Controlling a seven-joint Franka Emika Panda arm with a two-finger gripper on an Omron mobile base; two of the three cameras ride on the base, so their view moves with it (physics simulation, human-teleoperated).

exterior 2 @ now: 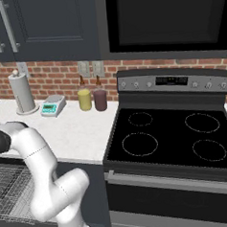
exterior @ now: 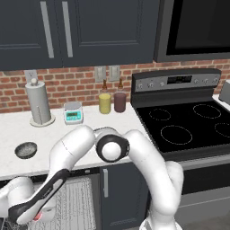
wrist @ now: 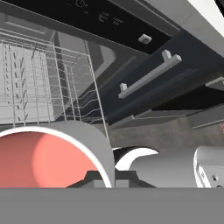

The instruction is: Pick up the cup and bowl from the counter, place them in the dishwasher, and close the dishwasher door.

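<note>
Bowl (exterior: 25,150) stands alone on counter (exterior: 90,130), open above; towel holder (exterior: 39,104) well behind

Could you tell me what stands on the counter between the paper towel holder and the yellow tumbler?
A small white kitchen scale with a teal display stands between them; both base views show it.

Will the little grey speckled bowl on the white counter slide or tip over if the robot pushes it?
The small shallow grey speckled bowl sits low and wide on the white marbled counter, so it would probably slide rather than tip. It looks stiff, like ceramic, so it likely keeps its shape. The smooth stone may let it skid easily.
</note>
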